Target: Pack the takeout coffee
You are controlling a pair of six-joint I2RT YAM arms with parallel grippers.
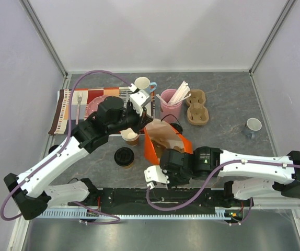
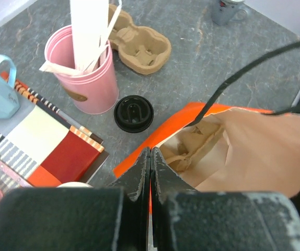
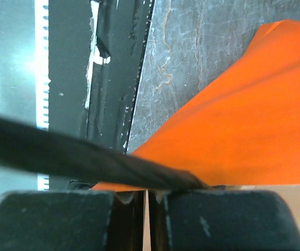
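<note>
— Where was the coffee (image 1: 124,156) at that point?

— It stood on the table toward the near edge, left of the middle, with its black lid on. It was near the bag (image 1: 152,147) but apart from it, and in neither claw.

— So what were the arms doing?

— Both were at the bag. The right claw (image 3: 146,197) was clamped on the bag's near rim, with the black handle cord running across in front of its fingers. The left claw (image 2: 150,157) had its jaws pressed together right at the orange rim on the far-left side — whether it actually pinched paper could not be told.

— Which step did that make it?

— Holding the mouth of the bag open, most likely. What looked like a cardboard carrier (image 2: 186,146) already sat inside, and the coffee was not yet packed.

— Was anything in the way?

— A lidless paper cup (image 1: 130,137) stood just beside the bag, under the left arm — not the one wanted.

— And the next move?

— One claw would have had to let go, spread its jaws and close around the coffee below the lid. Then it would have to carry the coffee upright and lower it through the mouth while the other claw kept the rim up. The left arm looked better placed, as the coffee stood on its side.
</note>
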